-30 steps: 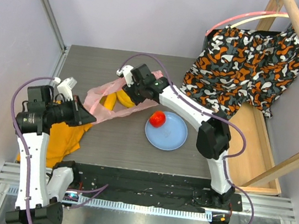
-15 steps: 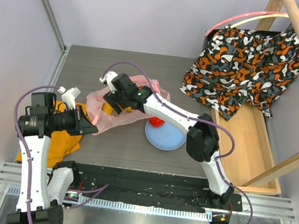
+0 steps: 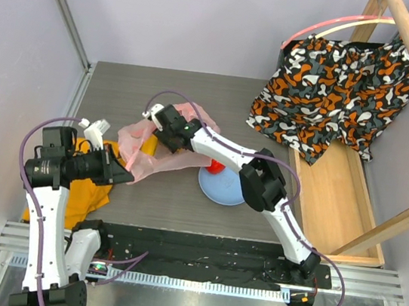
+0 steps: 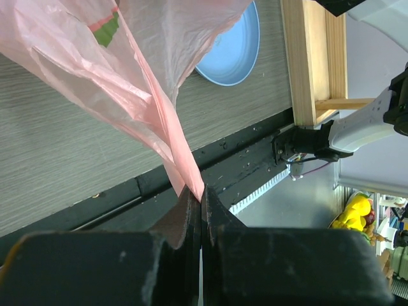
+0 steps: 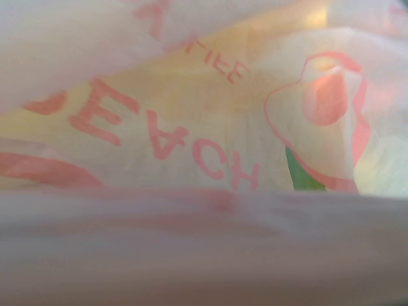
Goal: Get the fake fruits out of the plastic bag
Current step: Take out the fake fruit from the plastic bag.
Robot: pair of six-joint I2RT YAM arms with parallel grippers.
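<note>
Left gripper (image 4: pixel 201 204) pinches shut on a stretched strand of the plastic bag (image 3: pixel 160 154), left of centre on the table (image 3: pixel 115 87). Right gripper (image 3: pixel 164 124) is buried inside; its opening cannot be told. Risk: film caught with the banana bunch (image 3: pixel 147 143) drags the bag.

Robotics test cell. Left arm (image 3: pixel 48 226) and right arm (image 3: pixel 283 225) are bolted to a black base rail (image 3: pixel 199 247) at the desk (image 3: pixel 122 88) edge. Plain partition walls (image 3: pixel 208 16) enclose it.
</note>
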